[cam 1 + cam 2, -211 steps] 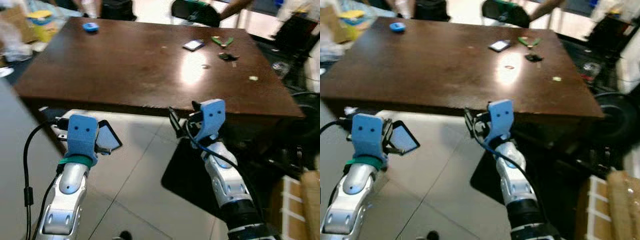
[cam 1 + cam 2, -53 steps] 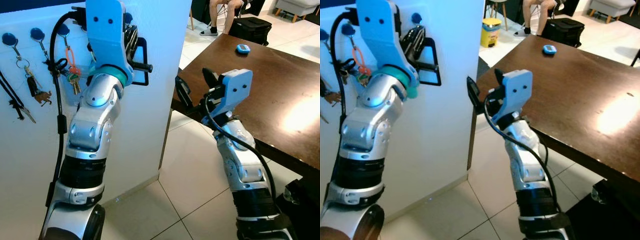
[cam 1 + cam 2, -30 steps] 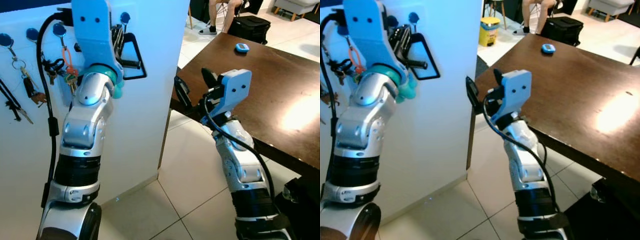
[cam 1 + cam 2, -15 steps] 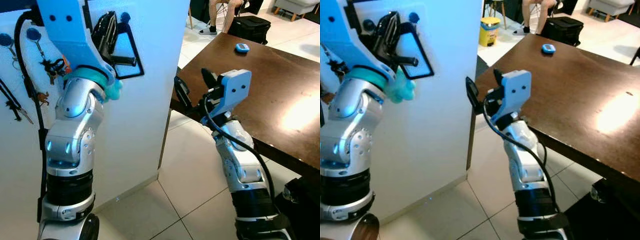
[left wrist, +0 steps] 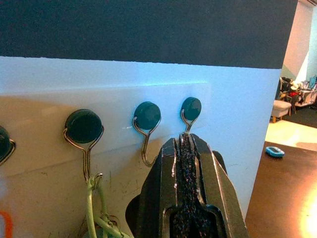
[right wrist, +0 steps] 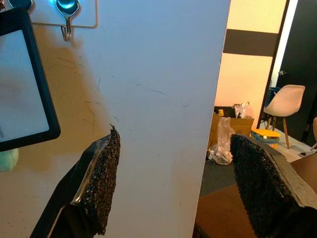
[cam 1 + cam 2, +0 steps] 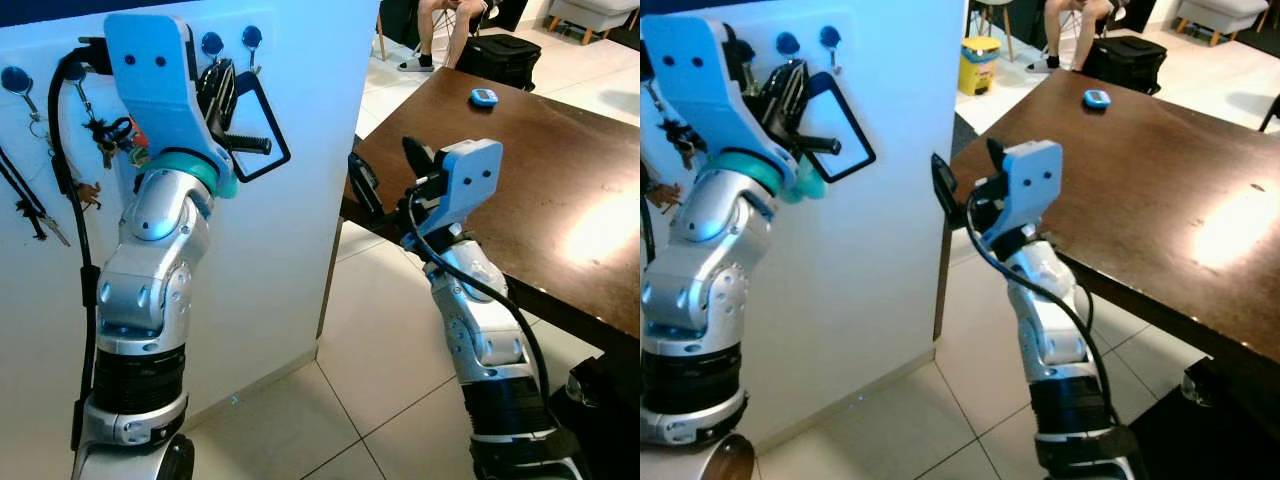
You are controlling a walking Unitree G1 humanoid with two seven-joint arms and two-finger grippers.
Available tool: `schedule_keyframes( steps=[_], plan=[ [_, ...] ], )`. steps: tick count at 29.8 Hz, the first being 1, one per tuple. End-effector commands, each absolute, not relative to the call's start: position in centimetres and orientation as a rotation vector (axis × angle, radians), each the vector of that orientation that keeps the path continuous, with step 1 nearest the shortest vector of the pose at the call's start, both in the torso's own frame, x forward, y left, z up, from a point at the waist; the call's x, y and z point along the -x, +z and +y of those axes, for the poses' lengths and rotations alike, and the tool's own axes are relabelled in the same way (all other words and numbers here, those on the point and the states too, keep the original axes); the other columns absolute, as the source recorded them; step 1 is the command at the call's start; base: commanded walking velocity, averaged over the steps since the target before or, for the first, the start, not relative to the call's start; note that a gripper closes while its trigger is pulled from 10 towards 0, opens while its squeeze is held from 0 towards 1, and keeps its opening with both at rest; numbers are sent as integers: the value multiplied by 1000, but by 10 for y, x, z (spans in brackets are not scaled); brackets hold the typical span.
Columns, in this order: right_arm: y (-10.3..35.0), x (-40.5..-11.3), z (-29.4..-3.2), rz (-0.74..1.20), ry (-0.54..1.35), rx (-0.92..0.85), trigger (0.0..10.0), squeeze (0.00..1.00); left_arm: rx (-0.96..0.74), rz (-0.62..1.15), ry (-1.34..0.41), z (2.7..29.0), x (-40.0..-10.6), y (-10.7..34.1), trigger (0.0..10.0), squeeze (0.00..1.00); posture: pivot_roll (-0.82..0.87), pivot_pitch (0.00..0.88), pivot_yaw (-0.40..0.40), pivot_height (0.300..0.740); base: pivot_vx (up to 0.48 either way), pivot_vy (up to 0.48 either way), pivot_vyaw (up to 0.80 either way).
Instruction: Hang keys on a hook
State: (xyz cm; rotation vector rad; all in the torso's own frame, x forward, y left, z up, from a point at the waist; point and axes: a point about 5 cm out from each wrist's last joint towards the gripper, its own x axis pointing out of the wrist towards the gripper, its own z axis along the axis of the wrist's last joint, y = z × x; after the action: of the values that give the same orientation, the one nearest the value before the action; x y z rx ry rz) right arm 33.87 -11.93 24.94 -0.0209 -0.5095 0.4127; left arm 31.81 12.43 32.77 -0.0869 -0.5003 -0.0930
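Note:
A white wall panel carries a row of round blue hooks [image 5: 147, 117]. A bunch of keys [image 7: 112, 136] with an orange clip hangs from one of them, beside the left arm. A pale green cord [image 5: 94, 198] hangs from the hook [image 5: 84, 127] on one side of my left gripper. That gripper [image 5: 185, 147] is raised close to the rail, with its fingers pressed together on a black-framed card holder. My right gripper [image 6: 173, 183] is open and empty, held at the panel's corner next to the table edge. More keys [image 7: 68, 178] hang further left.
A dark brown table [image 7: 520, 160] stands to the right and carries a small blue object [image 7: 485, 96]. Behind it are a seated person [image 7: 450, 20], a black bag [image 7: 510, 55] and a yellow bin [image 7: 983, 55]. Pale floor tiles [image 7: 340, 400] lie below.
The view has turned from the table to the hook panel. Over the last second the left arm swung back and down slightly in front of the hooks. The right arm stayed still.

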Motion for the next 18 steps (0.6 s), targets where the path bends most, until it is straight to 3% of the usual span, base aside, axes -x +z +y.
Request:
schedule_keyframes(
  steps=[1,18],
  plan=[
    [246,-339,-119,-500,412,26,10000,0,80,-495,-90,123,-320,330,10000,0,-43,67,70,740,0,0,0],
    [245,-338,-118,-498,412,24,10000,0,54,-500,-53,121,-329,336,10000,0,-44,68,74,740,0,0,0]
  ],
)
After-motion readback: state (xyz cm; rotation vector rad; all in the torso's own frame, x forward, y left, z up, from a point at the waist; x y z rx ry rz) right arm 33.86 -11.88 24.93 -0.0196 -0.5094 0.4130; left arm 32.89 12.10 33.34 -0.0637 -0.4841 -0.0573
